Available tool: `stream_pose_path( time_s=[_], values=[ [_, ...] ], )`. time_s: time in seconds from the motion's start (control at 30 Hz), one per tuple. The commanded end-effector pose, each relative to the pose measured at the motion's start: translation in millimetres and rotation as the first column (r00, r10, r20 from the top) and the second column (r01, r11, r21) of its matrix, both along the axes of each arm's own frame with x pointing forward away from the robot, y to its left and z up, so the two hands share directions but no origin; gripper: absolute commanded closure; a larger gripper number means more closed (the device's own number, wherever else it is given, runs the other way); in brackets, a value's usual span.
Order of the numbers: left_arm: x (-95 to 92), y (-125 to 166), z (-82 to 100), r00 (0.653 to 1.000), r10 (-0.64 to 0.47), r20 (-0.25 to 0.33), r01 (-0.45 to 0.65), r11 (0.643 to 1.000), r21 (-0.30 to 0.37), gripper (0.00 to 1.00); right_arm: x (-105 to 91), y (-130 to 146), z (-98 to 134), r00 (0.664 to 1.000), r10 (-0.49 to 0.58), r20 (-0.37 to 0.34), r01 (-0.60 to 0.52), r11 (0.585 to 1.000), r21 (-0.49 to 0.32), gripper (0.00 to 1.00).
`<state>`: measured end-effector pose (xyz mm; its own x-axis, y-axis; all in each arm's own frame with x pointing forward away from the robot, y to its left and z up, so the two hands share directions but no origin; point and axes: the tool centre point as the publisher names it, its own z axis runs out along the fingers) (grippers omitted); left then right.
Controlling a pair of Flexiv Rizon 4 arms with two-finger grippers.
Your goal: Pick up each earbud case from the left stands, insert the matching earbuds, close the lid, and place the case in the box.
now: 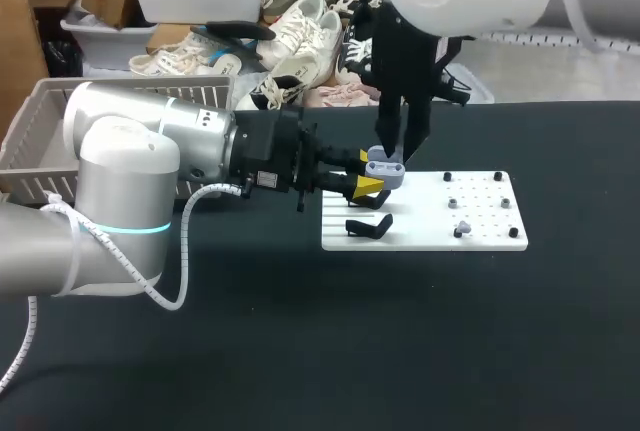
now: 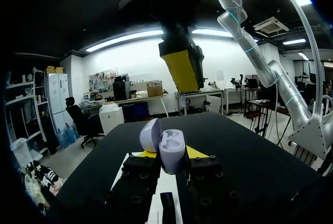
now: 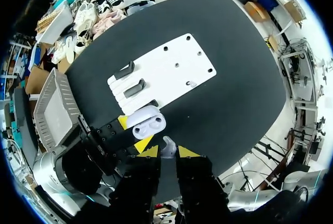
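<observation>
The earbud case [image 1: 385,168] and earbud [image 3: 167,147] are coloured pale lilac. The board [image 1: 480,236] is coloured white, its stands [image 1: 368,226] black.

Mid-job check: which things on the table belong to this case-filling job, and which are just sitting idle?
In the job: open earbud case in left hand; held earbud in right hand; loose earbud on white board.
Idle: empty black stands; bare pegs; basket.
</observation>
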<state>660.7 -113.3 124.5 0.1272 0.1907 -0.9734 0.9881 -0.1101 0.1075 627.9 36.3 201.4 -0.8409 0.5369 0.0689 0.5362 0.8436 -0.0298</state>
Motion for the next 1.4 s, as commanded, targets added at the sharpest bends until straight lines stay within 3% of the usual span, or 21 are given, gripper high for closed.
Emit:
stream_pose_path(
  time_s=[0.03,0.53,1.4],
  values=[
    [0.4,0,0.0,1.0,0.0,0.0,0.0,1.0,0.001,1.0,6.9,4,-5,1.0,0.003,-0.019,-0.003,1.0,-0.008,1.0],
    [0.4,0,0.0,1.0,0.0,0.0,0.0,1.0,0.001,1.0,19.3,8,-12,0.998,-0.012,-0.058,0.012,1.0,-0.003,1.0],
    [0.4,0,0.0,1.0,0.0,0.0,0.0,1.0,0.001,1.0,17.6,2,-23,0.996,-0.021,-0.088,0.02,1.0,-0.01,1.0]
  ],
)
